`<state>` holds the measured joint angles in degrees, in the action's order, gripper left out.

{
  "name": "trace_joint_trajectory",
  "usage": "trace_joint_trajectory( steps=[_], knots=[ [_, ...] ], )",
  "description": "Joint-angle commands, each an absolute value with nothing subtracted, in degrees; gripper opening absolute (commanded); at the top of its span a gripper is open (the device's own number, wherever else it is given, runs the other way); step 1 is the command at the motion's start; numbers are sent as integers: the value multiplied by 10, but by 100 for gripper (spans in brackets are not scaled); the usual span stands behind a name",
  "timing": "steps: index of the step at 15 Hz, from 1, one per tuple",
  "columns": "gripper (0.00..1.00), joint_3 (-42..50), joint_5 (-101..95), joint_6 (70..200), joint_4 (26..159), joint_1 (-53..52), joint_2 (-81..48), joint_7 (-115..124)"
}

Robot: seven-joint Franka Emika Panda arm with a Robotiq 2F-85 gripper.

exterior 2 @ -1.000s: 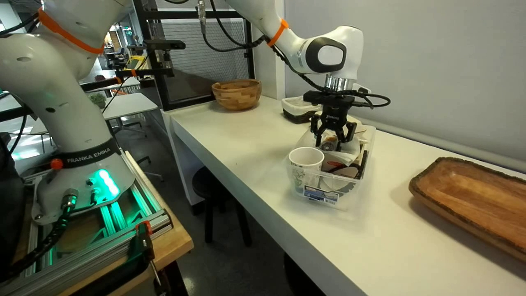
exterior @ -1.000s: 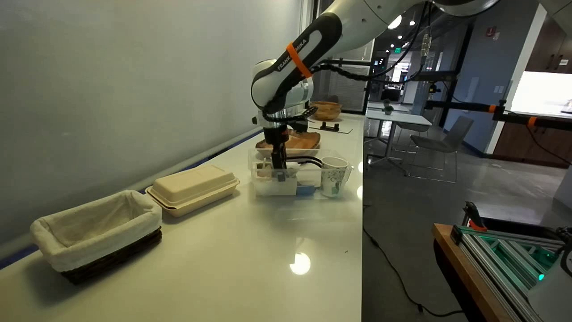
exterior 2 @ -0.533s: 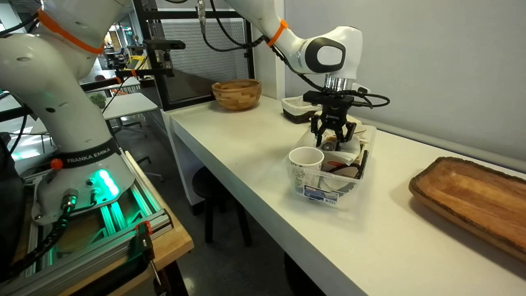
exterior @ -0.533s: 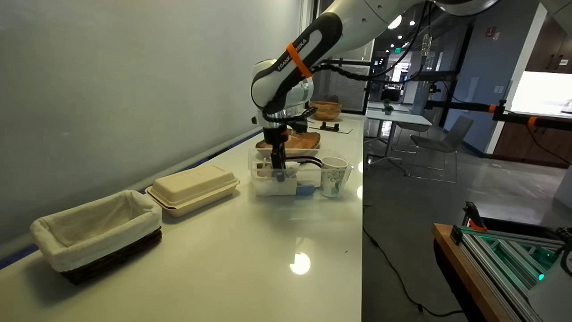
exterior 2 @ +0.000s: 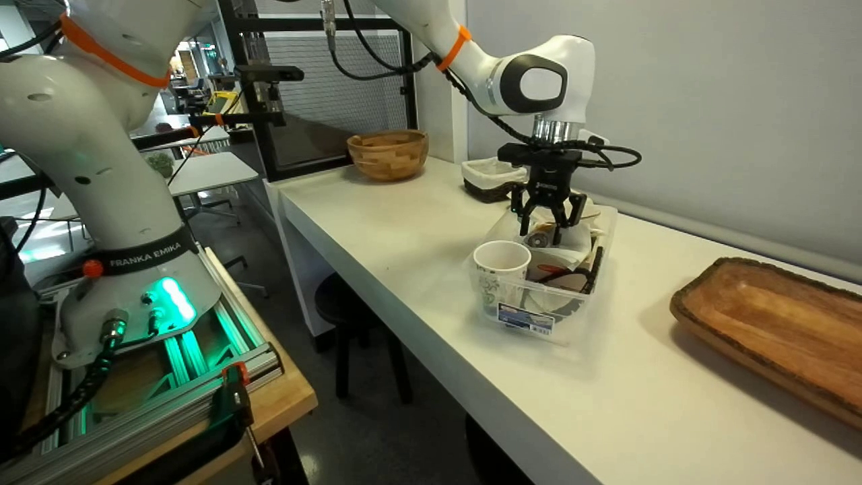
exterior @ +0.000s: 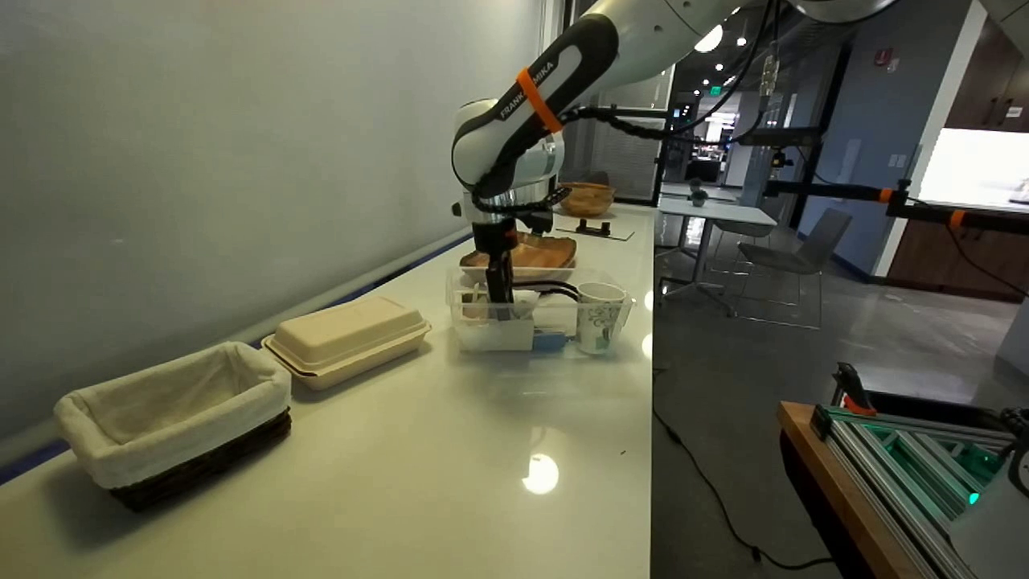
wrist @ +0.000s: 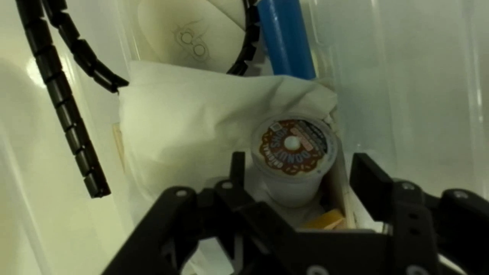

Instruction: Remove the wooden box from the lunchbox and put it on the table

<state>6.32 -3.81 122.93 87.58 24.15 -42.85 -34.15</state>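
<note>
The lunchbox, a see-through plastic container (exterior: 539, 342) (exterior 2: 572, 330), stands on the white table (exterior: 450, 466) (exterior 2: 417, 276) and holds several items. Inside it, the wooden box shows in the wrist view as a pale wooden edge (wrist: 347, 194). White paper (wrist: 183, 133) and a coffee pod (wrist: 294, 149) lie in it and hide most of it. In an exterior view a pale block (exterior: 498, 334), likely its side, shows through the plastic. My gripper (wrist: 301, 170) (exterior 2: 540, 230) points down, open. One finger is over the paper, the other outside the wooden edge. Contact is not visible.
A patterned paper cup (exterior: 600, 318), a blue cylinder (wrist: 288, 38) and black segmented strips (wrist: 65, 103) are in the lunchbox. A beige tray (exterior: 350, 334) and white-lined basket (exterior: 177, 410) stand on one side, a wooden tray (exterior 2: 774, 323) on the other. A wooden bowl (exterior 2: 388, 156) stands farther off.
Over the last half second my arm and gripper have risen slightly, with the fingers still apart. The lunchbox and its contents look the same.
</note>
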Motion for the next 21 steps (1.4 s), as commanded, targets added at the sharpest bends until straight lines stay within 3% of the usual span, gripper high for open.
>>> trace_joint_trajectory(
  steps=[1,6,10,11,15,21],
  knots=[
    [73,58,-33,1247,902,244,-407,-343],
    [70,32,-4,1242,930,254,-376,-389],
    [50,24,13,1249,946,253,-363,-413],
    [52,24,15,1250,949,253,-361,-418],
    [39,16,37,1265,955,259,-360,-445],
    [44,2,74,1328,963,268,-368,-493]
  ],
)
